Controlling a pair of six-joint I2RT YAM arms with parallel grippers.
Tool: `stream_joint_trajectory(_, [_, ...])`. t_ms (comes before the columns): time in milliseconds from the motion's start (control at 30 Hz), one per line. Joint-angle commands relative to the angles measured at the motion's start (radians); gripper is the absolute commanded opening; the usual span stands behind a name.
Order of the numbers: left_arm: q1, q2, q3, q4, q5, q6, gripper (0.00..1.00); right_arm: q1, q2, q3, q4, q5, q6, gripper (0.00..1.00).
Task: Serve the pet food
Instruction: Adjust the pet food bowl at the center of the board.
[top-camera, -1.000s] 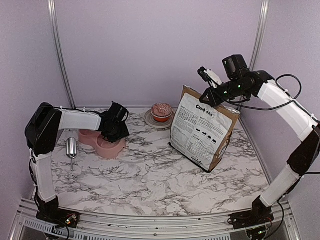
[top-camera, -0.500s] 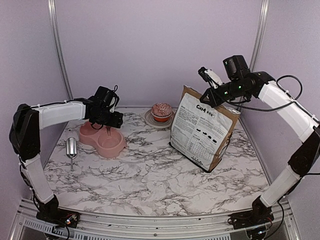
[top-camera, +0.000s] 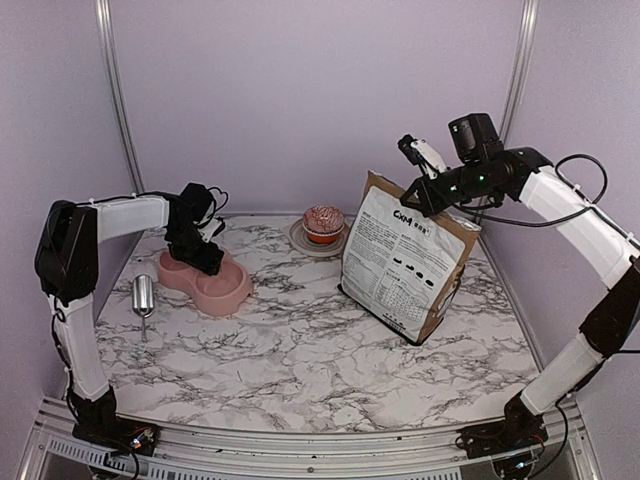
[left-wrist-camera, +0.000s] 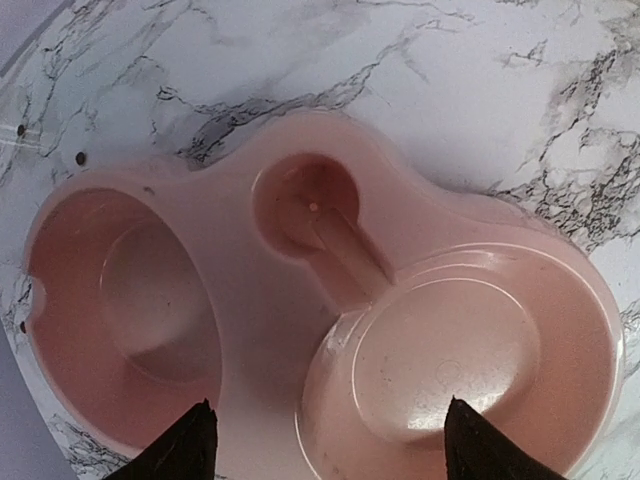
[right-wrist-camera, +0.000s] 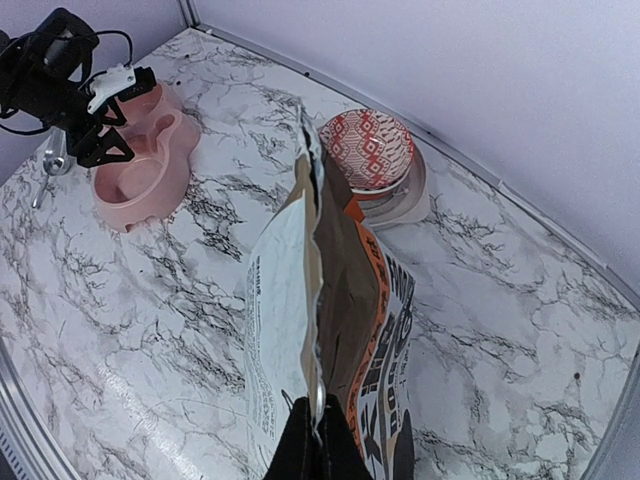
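Left wrist alone shows stray kibble (left-wrist-camera: 80, 158), perhaps.

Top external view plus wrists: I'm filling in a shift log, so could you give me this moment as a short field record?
left gripper: open, above the pink double bowl, holding nothing
right gripper: shut on the top edge of the paper bag
paper bag: standing on the marble table, right of centre
pink double bowl: both wells empty, no pet food seen
scoop: lying on the table left of the bowl, untouched
red-patterned bowl: at the back, between bowl and bag
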Motion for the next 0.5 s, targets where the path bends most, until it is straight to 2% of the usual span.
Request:
stream_joint_trajectory(0, [0.038,0.052,0.065,-0.083,0.015,0.049,0.80,0.005,-0.122,0.052,0.277,-0.032,-0.001,0.00])
stream_joint_trajectory(267, [0.080,0.138,0.136,-0.103,0.074,0.104,0.79,0.005,-0.123,0.034,0.285,-0.041,-0.002,0.00])
stream_joint_trajectory(367, [0.079,0.167,0.151,-0.117,0.103,0.111,0.75,0.004,-0.122,0.031,0.289,-0.041,-0.003,0.00])
stream_joint_trajectory(467, [0.079,0.201,0.176,-0.140,0.132,0.112,0.65,0.005,-0.117,0.032,0.295,-0.046,0.001,0.00])
